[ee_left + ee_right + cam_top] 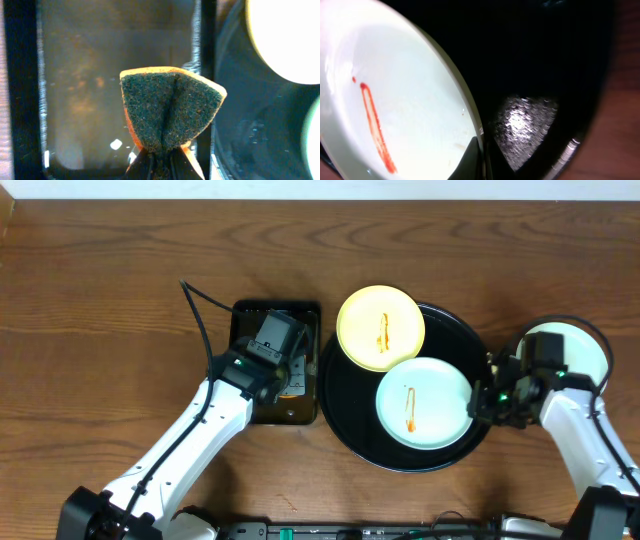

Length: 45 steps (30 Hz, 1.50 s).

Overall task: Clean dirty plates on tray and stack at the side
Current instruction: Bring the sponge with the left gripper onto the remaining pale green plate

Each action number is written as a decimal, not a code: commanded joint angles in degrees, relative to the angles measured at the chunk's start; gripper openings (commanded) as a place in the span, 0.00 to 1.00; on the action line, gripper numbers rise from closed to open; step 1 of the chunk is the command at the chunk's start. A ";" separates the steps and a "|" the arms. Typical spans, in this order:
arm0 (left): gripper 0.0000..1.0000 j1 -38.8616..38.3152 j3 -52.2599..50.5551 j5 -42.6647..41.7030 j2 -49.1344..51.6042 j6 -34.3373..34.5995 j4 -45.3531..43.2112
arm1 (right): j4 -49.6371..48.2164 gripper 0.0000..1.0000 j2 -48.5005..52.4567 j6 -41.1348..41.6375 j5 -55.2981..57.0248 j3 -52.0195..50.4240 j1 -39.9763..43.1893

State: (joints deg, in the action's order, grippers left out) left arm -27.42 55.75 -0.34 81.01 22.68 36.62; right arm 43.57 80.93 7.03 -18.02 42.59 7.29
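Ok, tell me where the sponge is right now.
In the left wrist view the sponge is pinched in the left gripper, over the small rectangular tray; overhead, that is left of the round black tray.

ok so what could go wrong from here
1. The right pincer grips only the thin rim of the mint plate; it could slip when lifted.
2. The yellow plate overhangs the rim of the round tray and might get knocked off.
3. The left pincer pinches the sponge folded, so it may wipe poorly.
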 commanded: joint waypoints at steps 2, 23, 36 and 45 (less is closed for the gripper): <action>0.07 -1.01 -0.17 -7.52 -0.09 0.28 -2.38 | -4.37 0.01 -0.39 3.96 -0.90 -4.39 -3.61; 0.08 -25.05 -0.17 -10.80 12.96 11.82 -23.17 | -8.48 0.01 -0.39 6.23 -0.85 -6.80 -9.01; 0.08 -30.21 -0.17 -10.54 21.05 13.20 -26.91 | -8.33 0.01 -0.39 6.23 -0.87 -6.80 -9.01; 0.08 -29.46 -0.17 1.40 22.51 13.16 -27.34 | -7.15 0.01 -0.39 6.23 -0.87 -6.80 -9.01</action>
State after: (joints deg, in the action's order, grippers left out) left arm -57.63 55.72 -6.57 102.54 35.66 9.58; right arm 36.14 80.93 12.60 -18.26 35.90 -0.93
